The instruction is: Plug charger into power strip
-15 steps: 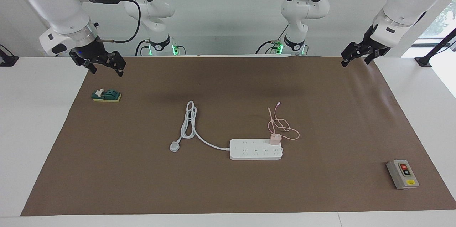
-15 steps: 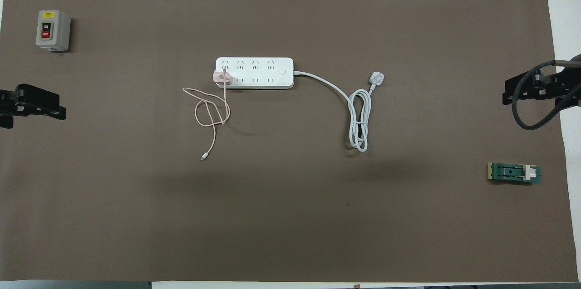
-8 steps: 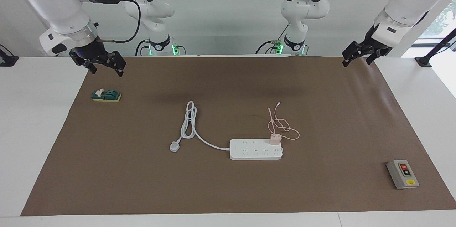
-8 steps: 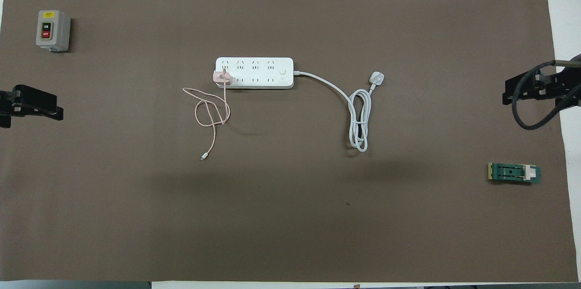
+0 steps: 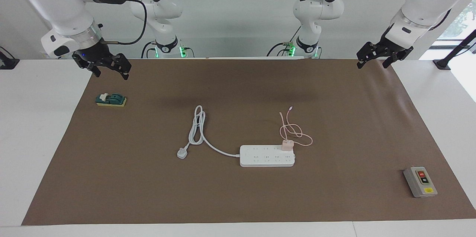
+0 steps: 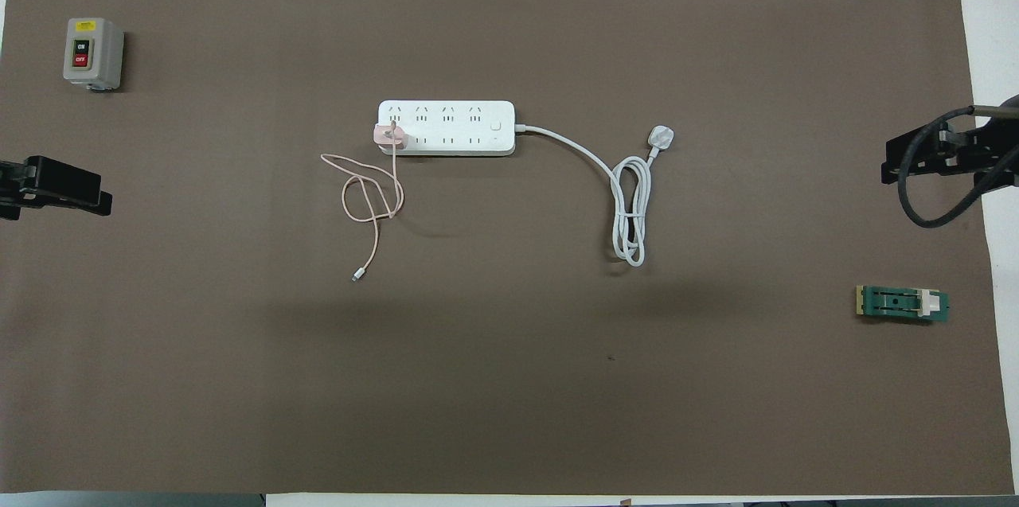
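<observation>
Grippers come first, both raised at the robots' end of a brown mat (image 5: 238, 192) that covers the white table (image 5: 33, 136). The right gripper (image 5: 109, 66) hangs over the mat's corner at the right arm's end, its black fingers spread wide and holding nothing. The left gripper (image 5: 375, 58) hangs over the mat's corner at the left arm's end, its fingers likewise wide apart and empty. A little farther out, close under the right gripper, a small green switch block (image 5: 111, 99) on a yellow base lies on the mat. Toward the middle of the mat lies the loose end of the thin pink cable (image 5: 293, 131), its small connector nearest the robots, the cable looping on the mat before running to the charger (image 5: 287, 145). The charger, a small pale pink cube, sits on the power strip (image 5: 267, 156), seated in the row of sockets nearer the robots at the strip's end toward the left arm. The power strip is a long flat white bar lying across the middle of the mat. Its thick white cord (image 5: 197, 129) leaves the end toward the right arm, coils in a long loop and ends in a white plug (image 5: 182, 153) lying on the mat. Farthest out, near the mat's corner at the left arm's end, stands a grey box (image 5: 420, 182) with red and black buttons.
</observation>
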Motion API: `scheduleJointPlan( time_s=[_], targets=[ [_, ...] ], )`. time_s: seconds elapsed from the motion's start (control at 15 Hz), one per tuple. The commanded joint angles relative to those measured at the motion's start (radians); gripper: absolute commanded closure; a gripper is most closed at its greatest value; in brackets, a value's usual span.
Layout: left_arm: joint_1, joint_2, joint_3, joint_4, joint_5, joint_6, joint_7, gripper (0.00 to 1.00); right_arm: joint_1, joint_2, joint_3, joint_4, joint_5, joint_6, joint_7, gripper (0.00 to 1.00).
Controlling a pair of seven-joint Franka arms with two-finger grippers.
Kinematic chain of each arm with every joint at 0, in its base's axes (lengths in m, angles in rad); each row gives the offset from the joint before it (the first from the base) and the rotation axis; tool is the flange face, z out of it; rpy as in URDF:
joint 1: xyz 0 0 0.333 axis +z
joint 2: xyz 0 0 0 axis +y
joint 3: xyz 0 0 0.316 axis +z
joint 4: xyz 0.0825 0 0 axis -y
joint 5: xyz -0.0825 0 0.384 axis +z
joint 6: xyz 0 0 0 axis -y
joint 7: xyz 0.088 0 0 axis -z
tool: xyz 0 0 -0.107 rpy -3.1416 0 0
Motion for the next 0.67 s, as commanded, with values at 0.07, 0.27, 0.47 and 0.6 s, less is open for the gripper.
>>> scheduleJointPlan(
  time_s=[0.07,0.27,0.47,0.6],
  targets=[
    [-0.007,-0.026,0.005,-0.029,-0.007,0.009,0.017,0.00,-0.010,-0.016,0.009,-0.020,-0.010,0.009,-0.019,0.00],
    [-0.007,-0.026,0.005,-0.029,-0.007,0.009,0.021,0.00,-0.010,-0.016,0.009,-0.020,-0.010,0.009,-0.019,0.00],
    [-0.007,-0.026,0.005,-0.026,-0.007,0.012,0.024,0.00,-0.010,-0.016,0.009,-0.020,-0.010,0.009,-0.019,0.00],
    [-0.006,-0.024,0.005,-0.026,-0.007,0.012,0.023,0.00,-0.010,-0.016,0.009,-0.020,-0.010,0.009,-0.019,0.00]
  ],
)
